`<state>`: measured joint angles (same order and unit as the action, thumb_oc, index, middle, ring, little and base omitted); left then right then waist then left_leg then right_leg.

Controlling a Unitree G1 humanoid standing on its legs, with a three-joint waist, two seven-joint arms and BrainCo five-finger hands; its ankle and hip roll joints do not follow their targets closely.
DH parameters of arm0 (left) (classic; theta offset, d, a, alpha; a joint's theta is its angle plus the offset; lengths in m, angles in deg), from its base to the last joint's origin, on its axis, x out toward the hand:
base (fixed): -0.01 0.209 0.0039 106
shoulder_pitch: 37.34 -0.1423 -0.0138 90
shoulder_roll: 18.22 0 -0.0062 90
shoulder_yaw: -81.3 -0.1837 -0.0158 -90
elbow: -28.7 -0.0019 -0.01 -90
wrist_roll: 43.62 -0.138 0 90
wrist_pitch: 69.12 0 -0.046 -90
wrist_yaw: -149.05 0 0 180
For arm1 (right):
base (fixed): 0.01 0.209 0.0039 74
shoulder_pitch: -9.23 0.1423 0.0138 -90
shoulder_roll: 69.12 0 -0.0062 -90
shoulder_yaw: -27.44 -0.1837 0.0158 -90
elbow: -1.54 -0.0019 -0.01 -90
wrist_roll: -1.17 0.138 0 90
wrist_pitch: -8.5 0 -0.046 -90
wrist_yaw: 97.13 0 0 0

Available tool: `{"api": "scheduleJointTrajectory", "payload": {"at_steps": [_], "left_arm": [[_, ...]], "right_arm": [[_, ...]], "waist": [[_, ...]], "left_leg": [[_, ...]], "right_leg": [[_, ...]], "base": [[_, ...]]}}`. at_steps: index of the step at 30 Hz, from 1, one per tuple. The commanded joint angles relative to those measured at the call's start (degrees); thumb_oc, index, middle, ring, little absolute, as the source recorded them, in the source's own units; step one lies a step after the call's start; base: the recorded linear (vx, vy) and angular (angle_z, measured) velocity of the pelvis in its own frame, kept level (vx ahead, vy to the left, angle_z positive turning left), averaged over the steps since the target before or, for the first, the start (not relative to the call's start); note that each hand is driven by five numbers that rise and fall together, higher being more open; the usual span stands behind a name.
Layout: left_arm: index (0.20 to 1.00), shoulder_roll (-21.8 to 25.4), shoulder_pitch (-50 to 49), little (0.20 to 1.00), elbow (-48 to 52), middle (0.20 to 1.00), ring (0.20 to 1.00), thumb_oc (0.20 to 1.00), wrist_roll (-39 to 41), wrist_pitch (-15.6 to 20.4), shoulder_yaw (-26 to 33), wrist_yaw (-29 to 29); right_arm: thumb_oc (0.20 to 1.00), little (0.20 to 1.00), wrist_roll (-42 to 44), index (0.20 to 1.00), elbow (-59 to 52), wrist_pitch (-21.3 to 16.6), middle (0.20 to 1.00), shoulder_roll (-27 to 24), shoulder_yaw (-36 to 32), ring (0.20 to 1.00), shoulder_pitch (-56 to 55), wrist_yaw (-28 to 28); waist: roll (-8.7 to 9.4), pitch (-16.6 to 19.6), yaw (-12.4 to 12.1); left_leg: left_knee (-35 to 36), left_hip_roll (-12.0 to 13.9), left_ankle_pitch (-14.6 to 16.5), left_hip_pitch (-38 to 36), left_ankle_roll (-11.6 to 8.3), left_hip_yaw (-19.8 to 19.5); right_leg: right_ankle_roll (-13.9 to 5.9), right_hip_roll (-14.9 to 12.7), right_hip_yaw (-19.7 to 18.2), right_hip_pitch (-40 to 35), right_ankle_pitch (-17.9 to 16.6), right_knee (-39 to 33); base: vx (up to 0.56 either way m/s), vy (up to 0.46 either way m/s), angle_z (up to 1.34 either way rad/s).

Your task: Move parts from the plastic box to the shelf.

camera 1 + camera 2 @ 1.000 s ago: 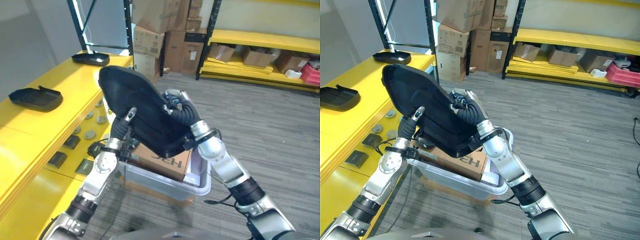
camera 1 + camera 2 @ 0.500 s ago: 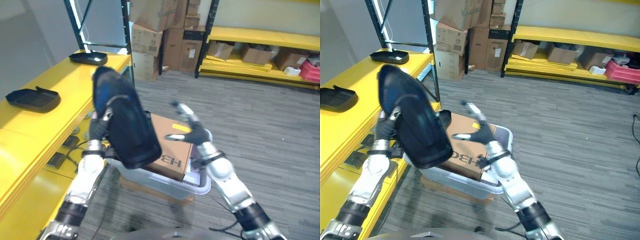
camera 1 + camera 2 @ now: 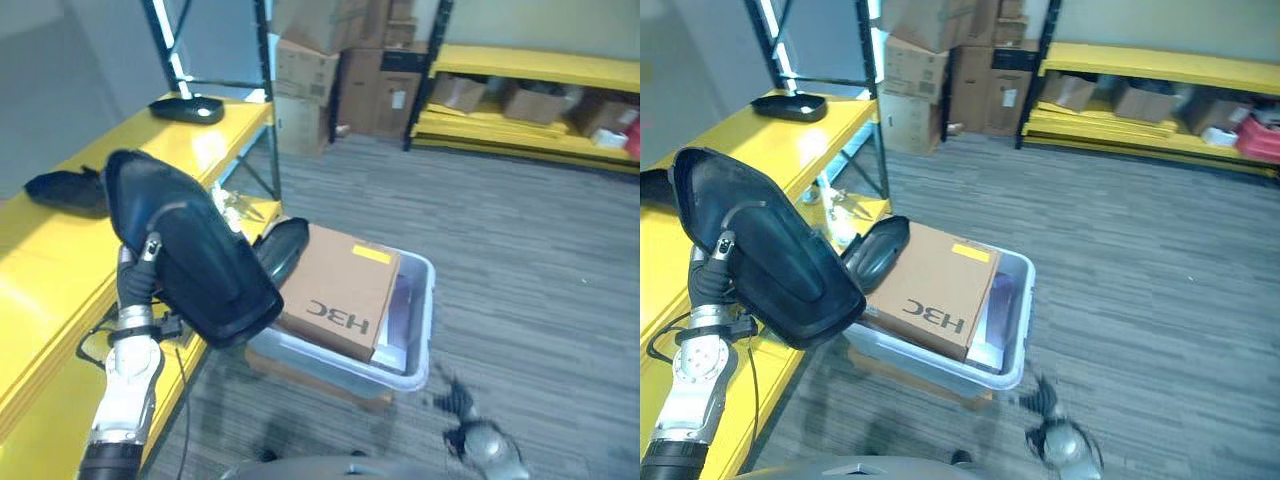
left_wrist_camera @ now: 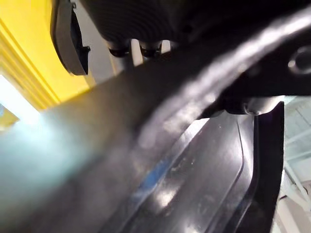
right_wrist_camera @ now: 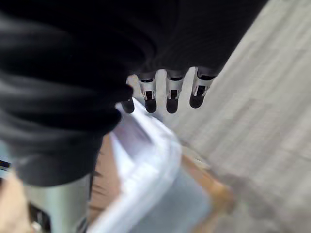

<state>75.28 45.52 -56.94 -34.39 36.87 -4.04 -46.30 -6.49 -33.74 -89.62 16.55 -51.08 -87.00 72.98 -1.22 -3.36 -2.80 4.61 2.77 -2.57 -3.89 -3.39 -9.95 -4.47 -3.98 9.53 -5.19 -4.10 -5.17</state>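
My left hand [image 3: 150,251] holds a large black moulded part [image 3: 200,270] upright beside the yellow shelf [image 3: 50,270], thumb hooked over its face and fingers hidden behind it. The same part looms close in the left wrist view [image 4: 194,170]. The clear plastic box [image 3: 418,330] stands on the floor, holding a brown cardboard box [image 3: 340,290] and another black part [image 3: 281,250] at its left end. My right hand [image 3: 462,428] hangs low beside the plastic box, fingers [image 5: 167,94] straight and holding nothing.
Two black parts [image 3: 186,108] [image 3: 60,190] lie on the shelf top. A black rack post [image 3: 264,120] rises at the shelf's far end. Stacked cardboard boxes [image 3: 320,60] and a low yellow rack [image 3: 530,110] stand at the back. Grey floor spreads to the right.
My right hand let go of the big black part and dropped low to the right. The left hand now carries it alone, swung left toward the shelf. The camera has shifted.
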Motion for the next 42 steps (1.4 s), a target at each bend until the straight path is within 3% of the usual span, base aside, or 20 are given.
{"api": "scheduleJointTrajectory", "payload": {"at_steps": [1, 5, 7, 9, 11, 13, 18, 20, 22, 24, 26, 27, 29, 30, 32, 33, 34, 35, 39, 42], "left_arm": [[0.2, 2.9, 3.0, 0.2, 4.5, 0.2, 0.2, 0.2, 3.5, 5.3, 4.6, 2.0], [0.2, 3.3, 2.3, 0.2, 7.7, 0.2, 0.2, 0.2, 3.4, 5.3, 5.3, 3.0], [0.2, 3.7, 4.0, 0.2, 8.6, 0.2, 0.2, 0.2, 3.3, 5.8, 5.0, 3.0], [0.2, 3.5, 5.4, 0.2, 10.5, 0.2, 0.2, 0.2, 3.3, 5.5, 4.2, 3.3], [0.2, 4.2, 6.5, 0.2, 11.1, 0.2, 0.2, 0.2, 2.3, 5.3, 4.4, 3.2], [0.2, 5.4, 8.0, 0.2, 11.5, 0.2, 0.2, 0.2, 1.3, 5.5, 4.7, 3.3], [0.2, 8.0, 9.6, 0.2, 11.1, 0.2, 0.2, 0.2, -3.3, 5.4, 4.1, 0.7], [0.2, 10.3, 10.7, 0.2, 11.8, 0.2, 0.2, 0.2, -6.7, 4.7, 3.1, 0.1], [0.2, 11.6, 12.1, 0.2, 12.1, 0.2, 0.2, 0.2, -7.6, 4.4, 2.4, -0.5], [0.2, 12.2, 13.0, 0.2, 11.6, 0.2, 0.2, 0.2, -7.2, 4.5, 1.4, -1.0], [0.2, 12.6, 13.6, 0.2, 11.4, 0.2, 0.2, 0.2, -7.6, 4.3, 0.8, -1.2], [0.2, 13.0, 14.2, 0.2, 11.7, 0.2, 0.2, 0.2, -7.7, 4.6, -0.5, -1.3], [0.2, 13.5, 15.9, 0.2, 11.5, 0.2, 0.2, 0.2, -7.1, 5.1, -2.2, -1.2], [0.2, 13.5, 16.0, 0.2, 11.5, 0.2, 0.2, 0.2, -7.1, 5.1, -2.2, -1.2], [0.2, 13.8, 18.6, 0.2, 10.8, 0.2, 0.2, 0.2, -5.1, 5.9, -5.0, -0.8], [0.2, 13.6, 19.5, 0.2, 10.6, 0.2, 0.2, 0.2, -4.5, 6.1, -6.0, -0.6], [0.2, 13.6, 19.6, 0.2, 10.6, 0.2, 0.2, 0.2, -4.5, 6.1, -6.0, -0.6], [0.2, 13.4, 21.4, 0.2, 10.2, 0.2, 0.2, 0.2, -4.9, 6.1, -7.9, -0.4], [0.2, 12.6, 18.7, 0.2, 12.2, 0.2, 0.2, 0.2, -4.5, 6.6, -5.8, 0.0], [0.2, 11.6, 17.9, 0.2, 14.2, 0.2, 0.2, 0.2, -2.8, 6.7, -4.9, 0.5]], "right_arm": [[1.0, 1.0, -0.9, 1.0, 5.8, 0.5, 1.0, 2.3, 3.4, 1.0, 4.2, 1.7], [1.0, 1.0, -2.3, 1.0, 14.2, 1.8, 1.0, 4.2, 5.1, 1.0, 6.4, 2.3], [1.0, 1.0, -1.7, 1.0, 17.3, 3.0, 1.0, 4.6, 4.4, 1.0, 6.5, 3.0], [1.0, 1.0, 0.0, 1.0, 18.3, 3.4, 1.0, 4.5, 2.5, 1.0, 6.8, 3.0], [1.0, 1.0, 3.0, 1.0, 19.2, 4.0, 1.0, 4.8, 0.1, 1.0, 6.7, 3.7], [1.0, 1.0, 5.0, 1.0, 20.4, 4.7, 1.0, 5.2, -1.1, 1.0, 7.0, 3.9], [1.0, 1.0, 5.3, 1.0, 20.6, 5.1, 1.0, 7.9, -0.9, 1.0, 7.2, 4.8], [1.0, 1.0, 5.6, 1.0, 21.0, 5.3, 1.0, 9.0, -1.1, 1.0, 7.8, 5.0], [1.0, 1.0, 6.2, 1.0, 20.9, 5.2, 1.0, 10.0, -1.0, 1.0, 8.3, 4.9], [1.0, 1.0, 6.0, 1.0, 19.8, 5.2, 1.0, 10.6, -0.4, 1.0, 9.1, 4.6], [1.0, 1.0, 5.9, 1.0, 19.3, 5.1, 1.0, 10.9, 0.0, 1.0, 9.3, 4.4], [1.0, 1.0, 5.4, 1.0, 18.0, 4.5, 1.0, 11.1, 0.9, 1.0, 9.9, 3.4], [1.0, 1.0, 7.2, 1.0, 17.2, 3.8, 1.0, 11.0, 1.1, 1.0, 10.2, 2.7], [1.0, 1.0, 7.3, 1.0, 17.2, 3.8, 1.0, 11.0, 1.0, 1.0, 10.3, 2.7], [1.0, 1.0, 8.2, 1.0, 17.0, 3.3, 1.0, 10.2, 2.4, 1.0, 9.9, 2.0], [1.0, 1.0, 8.2, 1.0, 17.1, 3.2, 1.0, 10.0, 2.8, 1.0, 9.7, 1.8], [1.0, 1.0, 8.2, 1.0, 17.1, 3.1, 1.0, 10.0, 2.7, 1.0, 9.8, 1.8], [1.0, 1.0, 8.6, 1.0, 17.5, 2.9, 1.0, 9.5, 3.1, 1.0, 9.1, 1.3], [1.0, 1.0, 7.6, 1.0, 18.8, 3.6, 1.0, 9.3, 2.9, 1.0, 9.7, 1.6], [1.0, 1.0, 4.9, 1.0, 18.7, 3.8, 1.0, 7.4, 4.2, 1.0, 10.8, 1.5]], "waist": [[1.28, -1.2, -1.8], [0.95, -2.3, -4.1], [0.58, -4.7, -6.1], [0.3, -4.9, -5.9], [0.03, -4.4, -5.6], [-0.06, -3.5, -6.4], [2.26, -0.6, -7.6], [3.99, 0.8, -8.4], [4.63, 0.5, -8.1], [4.13, -1.5, -7.1], [3.85, -2.3, -6.6], [3.24, -3.2, -5.2], [2.6, -3.7, -3.6], [2.46, -3.6, -3.6], [2.17, -4.4, -1.2], [2.09, -4.5, -0.1], [2.01, -4.4, -0.1], [2.68, -4.3, 0.9], [2.7, -3.0, 0.0], [2.56, -5.7, -0.9]], "left_leg": [[-3.3, 1.4, 1.7, 3.9, -2.25, -4.0], [-5.7, 1.1, 1.4, 6.3, -3.06, -7.0], [-9.9, -1.1, 0.4, 11.1, -4.44, -7.3], [-11.4, -1.9, -0.6, 14.3, -3.52, -1.4], [-10.9, -0.5, -1.4, 15.6, -1.52, 10.4], [-10.0, 0.0, -0.8, 15.4, -1.28, 16.0], [-4.4, -3.4, -0.3, 12.8, 0.3, 14.0], [-3.2, -5.0, 0.9, 11.1, 1.79, 12.9], [-2.8, -6.1, 2.5, 8.7, 3.37, 12.0], [-2.7, -7.2, 2.4, 6.9, 5.52, 11.4], [-2.4, -7.5, 2.4, 6.1, 6.06, 10.7], [-1.4, -7.2, 2.2, 4.8, 6.26, 8.0], [-0.7, -7.0, 1.4, 4.3, 5.67, 4.6], [-0.7, -6.9, 1.2, 4.5, 5.62, 4.5], [-0.6, -7.9, 0.6, 4.7, 4.59, -2.1], [-0.6, -8.3, 0.4, 4.8, 4.26, -4.0], [-0.5, -8.2, 0.2, 5.1, 4.23, -4.1], [-1.1, -9.4, 0.4, 5.4, 3.59, -7.1], [-2.8, -9.8, 1.8, 6.2, 2.76, -8.0], [-13.5, -10.3, 4.8, 10.6, 0.74, -3.9]], "right_leg": [[-1.91, -3.1, 2.4, -2.2, 6.9, 2.1], [-1.25, -2.3, 4.4, -2.5, 7.0, 1.2], [-0.85, -3.2, 9.0, -3.2, 7.2, 0.4], [-1.28, -4.2, 13.4, -3.5, 7.1, 0.2], [-1.57, -4.1, 16.5, -4.0, 7.5, 0.2], [-1.61, -3.8, 18.2, -4.7, 8.9, 0.2], [-2.32, -5.4, 21.6, -6.1, 9.7, 0.7], [-3.15, -7.4, 22.7, -5.3, 11.2, 6.5], [-4.49, -10.3, 21.8, -2.3, 11.3, 16.4], [-6.07, -13.9, 19.6, 1.2, 5.5, 25.8], [-6.61, -14.2, 17.3, 2.9, 4.6, 29.8], [-6.02, -10.0, 10.3, 7.0, 6.1, 32.9], [-4.52, -3.7, 3.7, 10.4, 10.3, 28.8], [-4.43, -3.5, 3.8, 10.5, 10.0, 28.5], [-2.49, 0.6, -2.9, 11.2, 11.2, 19.1], [-2.24, 1.9, -6.2, 11.7, 10.7, 17.3], [-2.24, 2.0, -6.1, 11.8, 10.3, 17.0], [-1.37, 3.8, -10.2, 11.6, 9.5, 15.0], [-1.53, 1.5, -5.5, 7.3, 7.1, 8.1], [-1.12, -0.4, -1.9, 3.8, 6.8, 5.9]], "base": [[-0.01, -0.138, 0.52], [-0.01, -0.087, 0.47], [-0.1, -0.048, 0.52], [-0.05, 0.015, 1.21], [0.03, 0.004, 1.75], [0.08, 0.009, 1.06], [0.1, 0.109, 0.62], [0.19, 0.194, 0.41], [0.2, 0.244, 0.21], [0.05, 0.258, 0.29], [0.01, 0.119, 0.48], [0.05, 0.016, 0.69], [0.07, -0.014, 0.59], [0.08, -0.06, 0.71], [0.09, -0.081, 1.54], [0.04, -0.045, 1.88], [0.06, -0.094, 1.38], [0.04, -0.072, 1.4], [0.11, -0.179, 1.08], [0.02, -0.072, 0.42]]}}
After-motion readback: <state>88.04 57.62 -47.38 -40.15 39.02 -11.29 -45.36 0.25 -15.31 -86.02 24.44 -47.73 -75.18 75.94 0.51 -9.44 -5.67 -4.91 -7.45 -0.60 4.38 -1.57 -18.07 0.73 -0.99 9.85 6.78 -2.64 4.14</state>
